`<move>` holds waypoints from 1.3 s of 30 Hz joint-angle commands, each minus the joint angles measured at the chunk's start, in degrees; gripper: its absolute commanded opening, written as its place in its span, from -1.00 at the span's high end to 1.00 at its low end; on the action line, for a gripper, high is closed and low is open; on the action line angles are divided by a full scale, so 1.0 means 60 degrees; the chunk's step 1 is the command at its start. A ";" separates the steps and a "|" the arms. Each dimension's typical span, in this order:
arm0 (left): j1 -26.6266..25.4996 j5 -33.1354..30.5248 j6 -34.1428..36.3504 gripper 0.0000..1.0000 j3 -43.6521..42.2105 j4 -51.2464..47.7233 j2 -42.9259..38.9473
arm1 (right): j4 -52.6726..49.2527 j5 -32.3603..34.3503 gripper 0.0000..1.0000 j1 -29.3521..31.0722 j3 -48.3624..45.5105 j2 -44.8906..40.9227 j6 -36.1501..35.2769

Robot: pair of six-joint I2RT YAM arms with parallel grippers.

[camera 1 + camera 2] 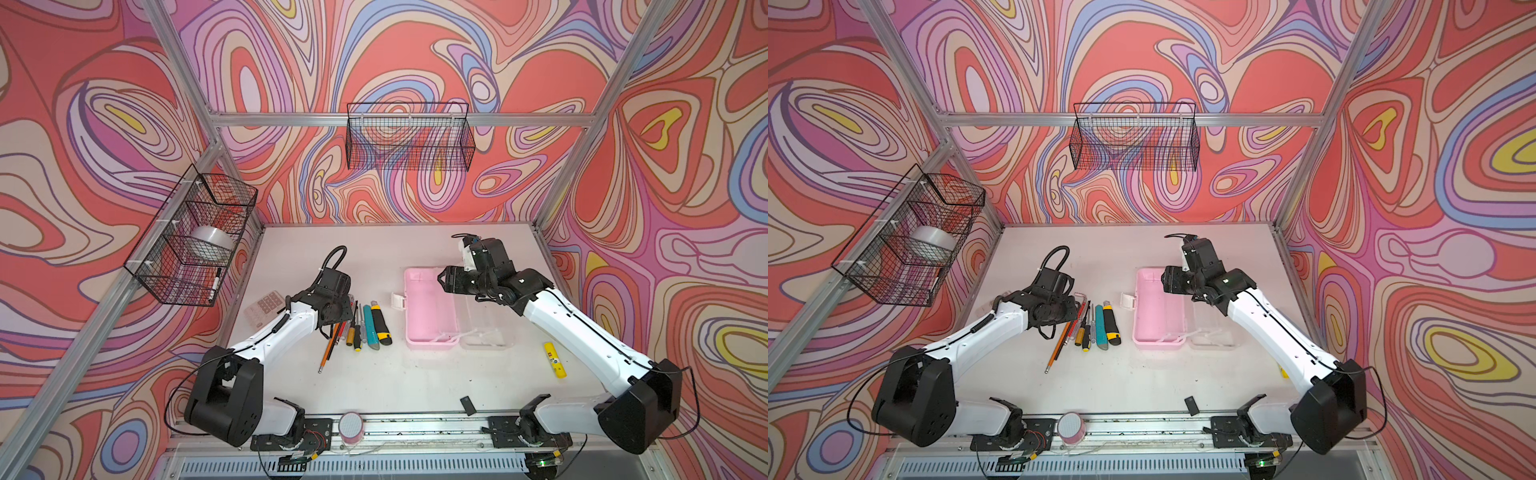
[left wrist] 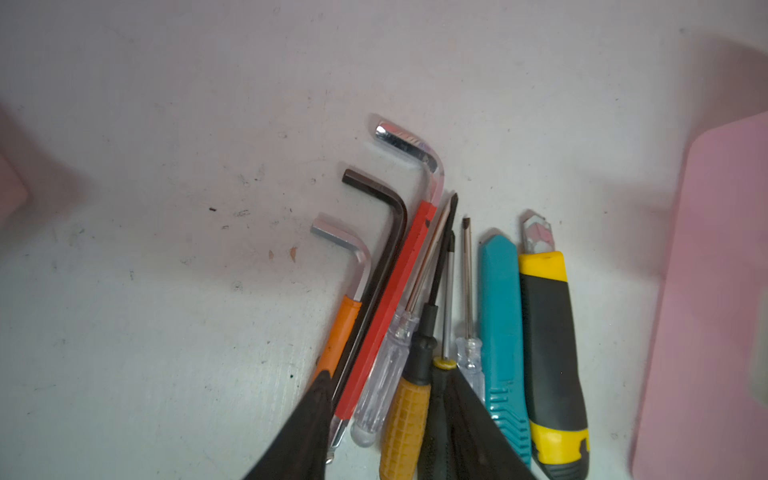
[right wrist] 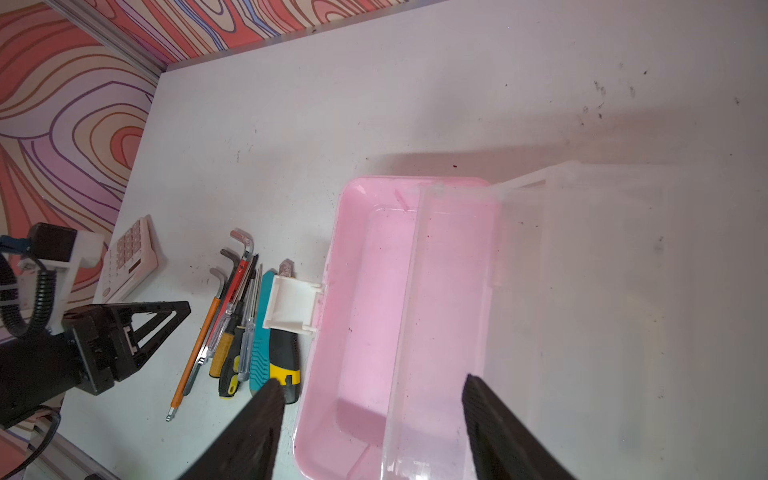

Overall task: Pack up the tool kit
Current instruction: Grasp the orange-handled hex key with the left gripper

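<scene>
The pink box of the tool kit lies open on the white table, its clear lid folded out to the right and its white latch on the left. To its left lie hex keys, screwdrivers, a teal knife and a yellow-black knife, side by side. My left gripper is down over the hex keys and screwdriver handles. Its fingers stand part open above that bundle, which lies flat. My right gripper hangs open above the box's far end, holding nothing.
A calculator sits behind the left arm. A yellow glue stick lies at the right under the right arm. A small black piece and a pink round object are at the front edge. Wire baskets hang on the walls.
</scene>
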 commanded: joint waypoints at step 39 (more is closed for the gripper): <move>0.0591 0.0120 0.0137 0.53 -0.0393 0.0940 0.2176 | 0.0500 0.0343 -0.48 0.0077 -0.0732 0.0465 0.0184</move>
